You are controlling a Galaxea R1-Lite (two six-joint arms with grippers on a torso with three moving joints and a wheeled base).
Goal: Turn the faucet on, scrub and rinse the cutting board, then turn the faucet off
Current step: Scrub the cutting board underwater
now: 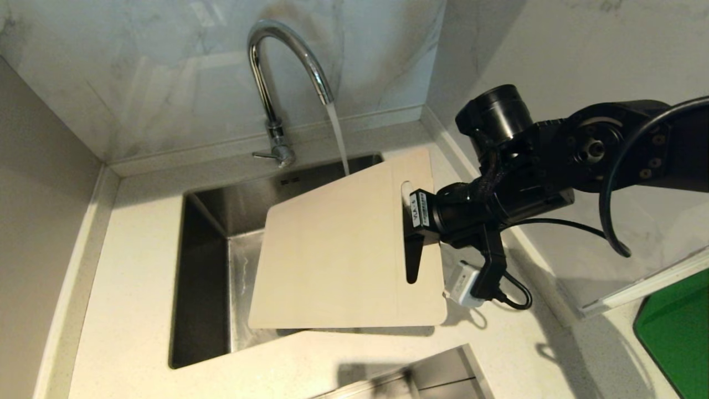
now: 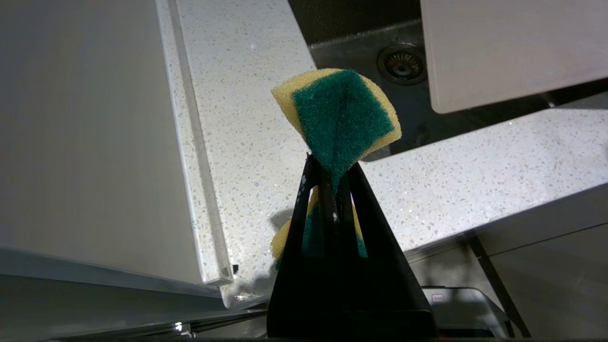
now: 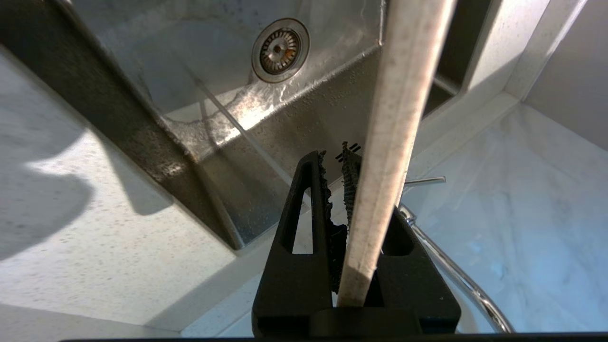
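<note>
The chrome faucet (image 1: pixel 277 61) is running, and its stream (image 1: pixel 338 138) drops to the far edge of the cutting board (image 1: pixel 332 249). This cream board hangs tilted over the sink (image 1: pixel 210 266). My right gripper (image 1: pixel 416 238) is shut on its right short edge beside the slot handle. In the right wrist view the board (image 3: pixel 389 142) runs edge-on between the fingers of the right gripper (image 3: pixel 337 164). My left gripper (image 2: pixel 330 166) does not show in the head view. It is shut on a yellow and green sponge (image 2: pixel 342 114) over the counter, short of the board's corner (image 2: pixel 513 47).
The faucet's thin lever (image 1: pixel 266 155) sticks out left at its base. The drain (image 3: pixel 280 50) lies under the board in the wet basin. A bright green board (image 1: pixel 676 327) lies at the far right. Marble walls close in behind and on the right.
</note>
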